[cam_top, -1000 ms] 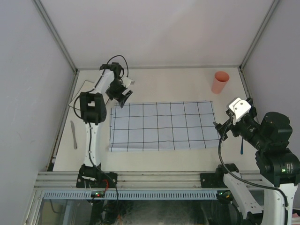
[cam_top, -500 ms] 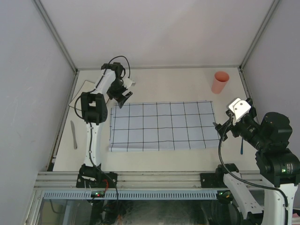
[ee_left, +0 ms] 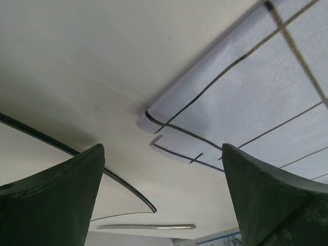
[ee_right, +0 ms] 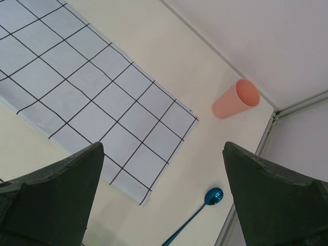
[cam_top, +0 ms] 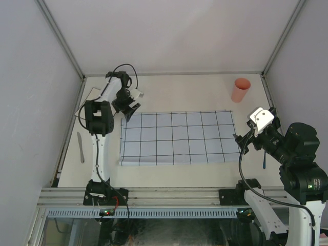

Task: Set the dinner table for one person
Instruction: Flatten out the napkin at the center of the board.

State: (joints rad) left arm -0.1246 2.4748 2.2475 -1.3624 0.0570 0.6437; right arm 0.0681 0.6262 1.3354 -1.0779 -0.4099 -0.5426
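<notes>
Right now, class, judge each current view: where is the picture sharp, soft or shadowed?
Top external: even, soft light, and the cloth shows a crisp grid. Left wrist: the left hand looms dark and soft-edged; a shadow hugs the cloth's edge. Right wrist: the right hand dark too; cup and spoon sharp.

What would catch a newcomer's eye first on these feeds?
The light-blue gridded cloth spread across the middle of the dinner table dominates, with the left gripper open above its far left corner. Next comes the salmon cup standing alone at the far right corner, and the blue spoon lying near the right edge.
</notes>
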